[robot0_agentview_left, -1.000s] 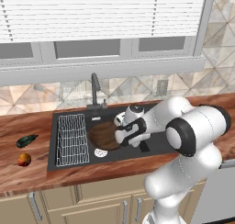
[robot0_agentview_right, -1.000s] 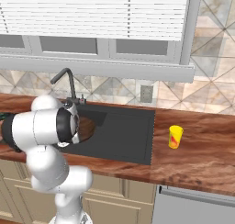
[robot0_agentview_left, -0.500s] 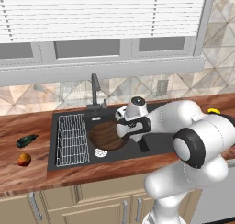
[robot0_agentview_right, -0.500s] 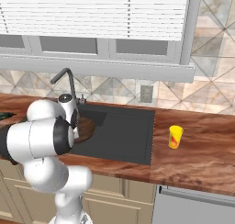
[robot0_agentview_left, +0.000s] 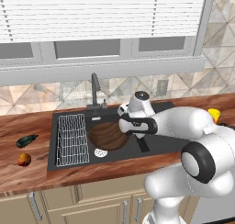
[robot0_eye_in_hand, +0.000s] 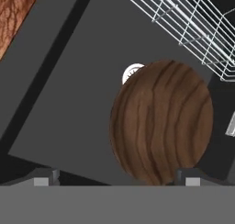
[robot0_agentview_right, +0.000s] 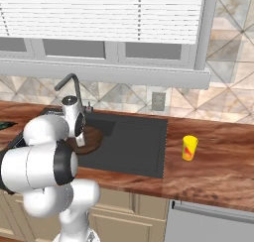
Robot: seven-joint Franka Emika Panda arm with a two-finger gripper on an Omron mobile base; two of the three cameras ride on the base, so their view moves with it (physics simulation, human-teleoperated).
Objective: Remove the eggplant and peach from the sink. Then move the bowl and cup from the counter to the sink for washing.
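The brown wood-grain bowl (robot0_agentview_left: 106,135) lies in the basin of the black sink (robot0_agentview_left: 156,145), right of the wire rack. My gripper (robot0_agentview_left: 125,126) hovers just above the bowl's right rim, open and empty. In the hand view the bowl (robot0_eye_in_hand: 163,122) sits below the widely spread fingertips (robot0_eye_in_hand: 46,178). The dark eggplant (robot0_agentview_left: 26,140) and the orange-red peach (robot0_agentview_left: 24,159) rest on the counter left of the sink. On the counter to the right of the sink (robot0_agentview_right: 134,144) stands the yellow cup (robot0_agentview_right: 189,148), partly hidden by my arm in the left base view.
A wire rack (robot0_agentview_left: 72,138) fills the sink's left part, with the silver drain (robot0_agentview_left: 101,152) beside the bowl. The dark faucet (robot0_agentview_left: 95,87) rises behind the basin. The wooden counter (robot0_agentview_right: 218,166) stretches to both sides under a tiled wall and window.
The hand has risen a little and drawn back to the right, away from the bowl. The bowl stays where it was in the basin.
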